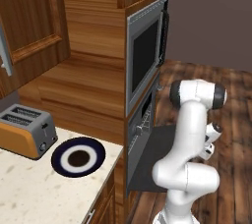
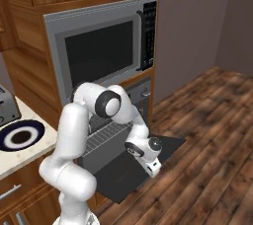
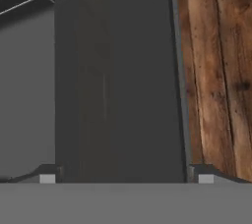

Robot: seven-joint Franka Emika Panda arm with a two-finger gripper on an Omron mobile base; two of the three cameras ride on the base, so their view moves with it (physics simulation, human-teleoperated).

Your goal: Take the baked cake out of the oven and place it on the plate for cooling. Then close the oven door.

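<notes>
While the dark grey drop-down oven door (image 2: 133, 167) lies fully open, the white two-finger gripper (image 2: 148, 162) hangs above it, spread wide and empty. Wire racks (image 2: 104, 135) lie behind it; no cake discernible. The navy-rimmed round plate (image 1: 78, 157) waits bare on the counter.
</notes>
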